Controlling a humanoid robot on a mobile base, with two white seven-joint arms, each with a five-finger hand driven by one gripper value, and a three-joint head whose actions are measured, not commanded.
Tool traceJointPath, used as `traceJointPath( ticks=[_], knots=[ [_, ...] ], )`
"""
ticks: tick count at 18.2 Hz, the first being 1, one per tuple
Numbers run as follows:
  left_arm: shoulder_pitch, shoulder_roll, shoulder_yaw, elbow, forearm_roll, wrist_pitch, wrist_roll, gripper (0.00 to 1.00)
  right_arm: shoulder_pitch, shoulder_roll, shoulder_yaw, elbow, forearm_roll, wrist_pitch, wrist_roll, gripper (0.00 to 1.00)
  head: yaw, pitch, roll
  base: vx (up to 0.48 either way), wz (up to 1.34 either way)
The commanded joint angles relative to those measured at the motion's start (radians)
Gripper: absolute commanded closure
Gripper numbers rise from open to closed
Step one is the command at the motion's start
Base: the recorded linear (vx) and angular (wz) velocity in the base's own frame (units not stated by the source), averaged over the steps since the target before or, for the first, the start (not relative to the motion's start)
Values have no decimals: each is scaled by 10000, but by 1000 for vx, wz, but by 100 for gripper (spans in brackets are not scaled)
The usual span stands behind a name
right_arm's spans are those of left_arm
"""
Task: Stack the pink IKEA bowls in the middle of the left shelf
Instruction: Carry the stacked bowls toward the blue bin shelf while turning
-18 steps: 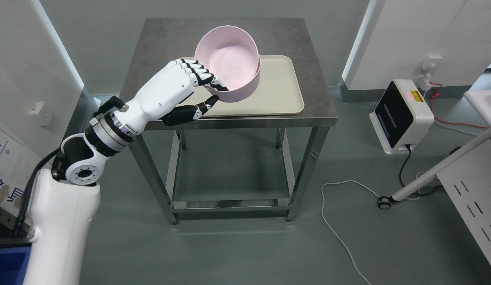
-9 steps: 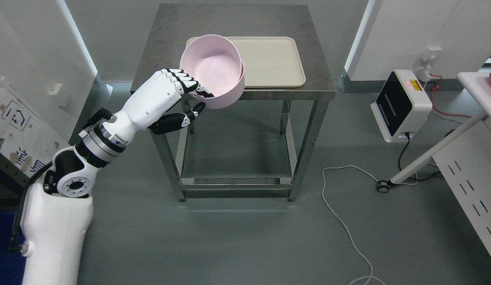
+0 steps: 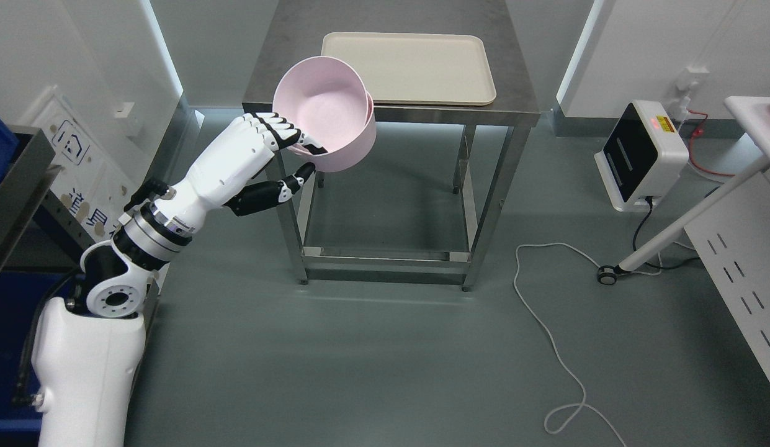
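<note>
Now my left robot hand (image 3: pixel 279 146) grips the pink bowls (image 3: pixel 326 113) by the near rim, fingers (image 3: pixel 284 130) over the edge and thumb under the wall. They hang nested and tilted in the air, off the surface's (image 3: pixel 298 43) front left corner, apart from the beige tray (image 3: pixel 416 65) on it.

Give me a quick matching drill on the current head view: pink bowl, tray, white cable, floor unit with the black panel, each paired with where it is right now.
Things:
1. pink bowl
2. beige tray
3. white cable
4. white unit with a black panel

Places:
A. lying flat on the steel table
B. trailing in loops across the grey floor
C. gripped at its rim by the left hand, off the table
D. standing on the floor right of the table

Pairs: 1-C, 2-A, 3-B, 4-D
</note>
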Motion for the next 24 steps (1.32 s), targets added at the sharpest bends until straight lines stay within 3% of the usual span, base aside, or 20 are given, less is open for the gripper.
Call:
traceJointPath(
  ticks=[1, 10, 16, 24],
  knots=[
    [50, -100, 329, -33, 165, 2, -1, 92, 0, -175, -92, 0, 77, 3, -7, 0, 0, 0, 0, -263, 4],
    [66, -238, 360, -33, 318, 2, -231, 92, 0, -175, -92, 0, 77, 3, -7, 0, 0, 0, 0, -259, 49],
    [35, -1460, 176, -48, 334, 2, -767, 91, 0, -175, -92, 0, 77, 3, -7, 0, 0, 0, 0, -301, 188],
    [-302, -1460, 191, -48, 334, 2, -829, 92, 0, -175, -92, 0, 77, 3, -7, 0, 0, 0, 0, -255, 622]
  ],
)
